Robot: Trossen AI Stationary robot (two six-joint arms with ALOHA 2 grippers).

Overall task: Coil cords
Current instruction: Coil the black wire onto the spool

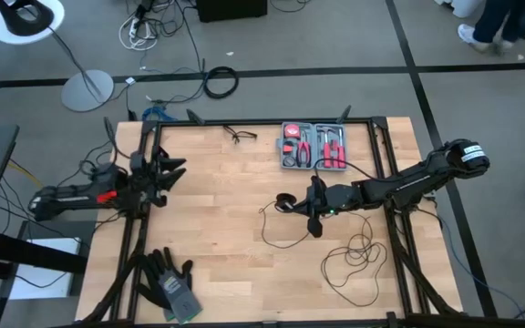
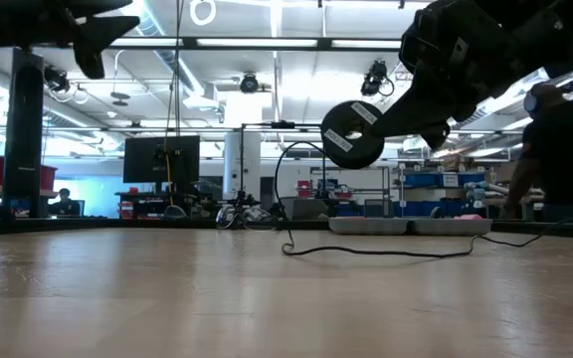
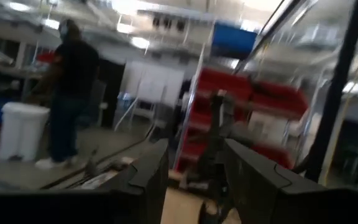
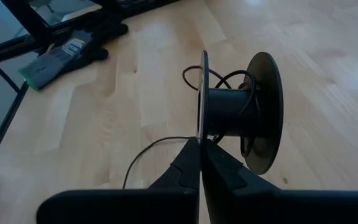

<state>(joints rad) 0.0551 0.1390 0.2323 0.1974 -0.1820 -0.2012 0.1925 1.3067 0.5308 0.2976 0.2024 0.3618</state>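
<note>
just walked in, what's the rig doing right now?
The right gripper is shut on the thin flange of a small black spool, held above the middle of the table. A few turns of the thin black cord sit on the spool's hub; most of it still lies in loose loops on the wood near the right front. The left gripper waits open and raised at the left edge. A tool case and gloves lie untouched.
</note>
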